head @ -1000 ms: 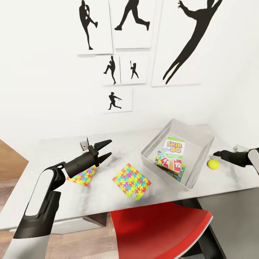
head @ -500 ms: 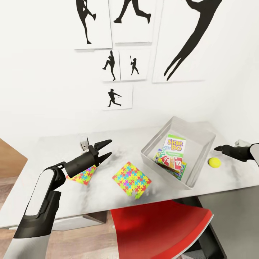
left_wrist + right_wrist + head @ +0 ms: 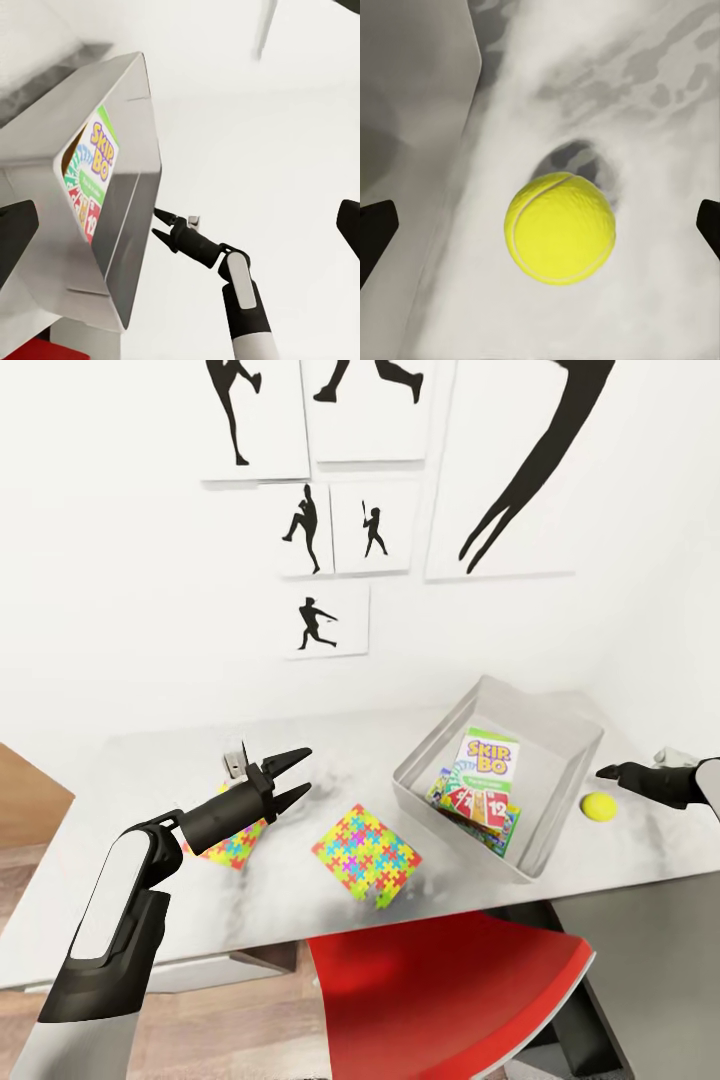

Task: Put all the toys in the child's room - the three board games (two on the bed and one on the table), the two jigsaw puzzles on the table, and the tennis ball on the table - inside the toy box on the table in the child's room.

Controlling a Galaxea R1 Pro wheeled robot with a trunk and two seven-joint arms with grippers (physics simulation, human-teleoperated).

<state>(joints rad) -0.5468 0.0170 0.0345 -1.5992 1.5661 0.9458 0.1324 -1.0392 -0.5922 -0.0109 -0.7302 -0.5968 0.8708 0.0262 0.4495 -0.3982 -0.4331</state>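
Head view: the tennis ball (image 3: 598,807) lies on the table (image 3: 300,905) just beside the toy box (image 3: 545,710), below the right gripper (image 3: 606,771). The left gripper (image 3: 296,774) hovers spread apart.

Right wrist view: its fingers (image 3: 376,236) stand wide, straddling the ball, gripping nothing.

Ahead of your tools, black-on-white player silhouette prints (image 3: 335,525) on the wall, below and nearer you, a red chair seat (image 3: 445,995), wood-plank floor (image 3: 250,1015) beside it
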